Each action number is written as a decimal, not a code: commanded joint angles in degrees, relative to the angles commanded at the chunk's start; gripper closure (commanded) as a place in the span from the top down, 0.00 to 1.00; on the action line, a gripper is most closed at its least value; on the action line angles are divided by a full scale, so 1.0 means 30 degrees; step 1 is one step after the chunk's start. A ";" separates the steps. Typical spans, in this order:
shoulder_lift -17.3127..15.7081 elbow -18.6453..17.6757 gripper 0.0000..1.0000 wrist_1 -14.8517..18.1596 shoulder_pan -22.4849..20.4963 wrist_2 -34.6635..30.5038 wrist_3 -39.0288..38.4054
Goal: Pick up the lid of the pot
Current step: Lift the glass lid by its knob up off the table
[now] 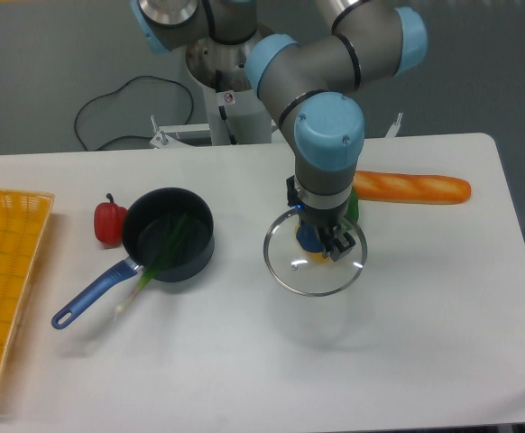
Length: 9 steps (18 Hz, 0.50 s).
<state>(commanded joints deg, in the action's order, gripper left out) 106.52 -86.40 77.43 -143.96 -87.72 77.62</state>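
Observation:
My gripper (318, 227) is over the right half of the table, its dark fingers shut on the blue knob in the middle of the pot lid. The pot lid (312, 276) is clear glass with a thin silver rim and hangs beneath the fingers, off the table. A faint shadow lies on the white surface below it. The arm hides part of the lid's far side.
A black pan (188, 262) with a blue handle stands left, a green item lying in it. Beside it is a red pepper (109, 223). A yellow crate (10, 271) is far left. A long orange item (416, 188) lies at the back right, a green one (353, 208) behind the lid.

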 joint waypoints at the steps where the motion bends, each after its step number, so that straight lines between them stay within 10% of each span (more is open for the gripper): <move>1: -0.0029 0.0001 0.51 0.0029 -0.0058 0.0177 -0.0004; 9: -0.0088 0.0001 0.48 0.0088 0.0058 0.0149 0.0084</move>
<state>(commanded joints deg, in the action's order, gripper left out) 106.26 -86.40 77.70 -143.79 -87.28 77.87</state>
